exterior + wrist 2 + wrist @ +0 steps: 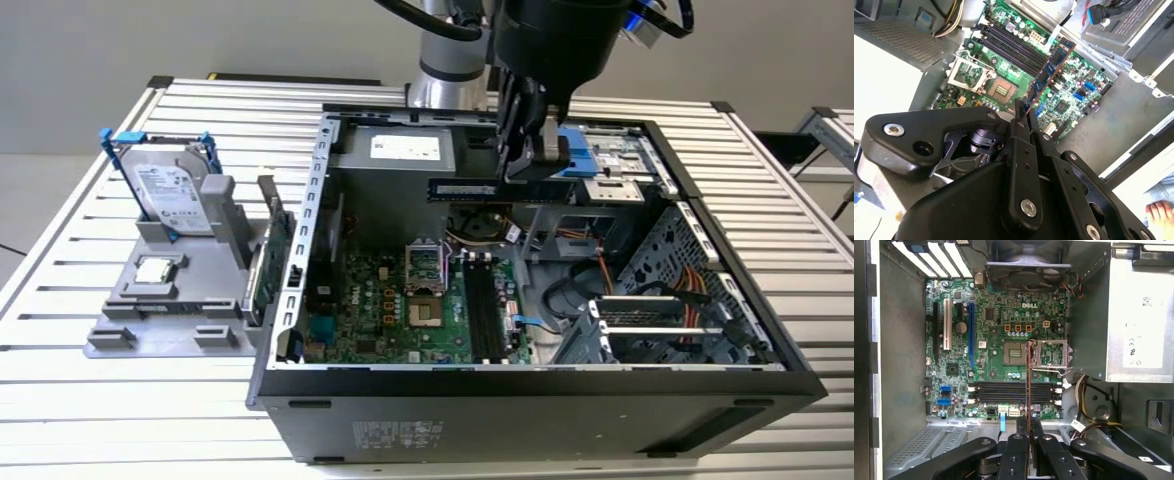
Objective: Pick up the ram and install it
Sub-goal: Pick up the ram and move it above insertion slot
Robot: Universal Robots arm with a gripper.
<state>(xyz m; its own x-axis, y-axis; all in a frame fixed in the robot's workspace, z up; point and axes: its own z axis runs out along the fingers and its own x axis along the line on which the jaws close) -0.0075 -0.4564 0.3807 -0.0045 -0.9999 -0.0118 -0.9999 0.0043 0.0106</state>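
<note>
While aloft, ram (465,188) in hand (534,170).

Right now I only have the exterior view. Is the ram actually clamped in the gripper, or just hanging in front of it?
Observer: Clamped. In the second wrist view the gripper is shut on the ram near its middle, and the rest of the stick juts out past the fingertips.
Operator: Are the slots under it free?
Observer: Yes. In the first wrist view all four memory slots on the board are empty, with no stick seated in any of them.
</note>
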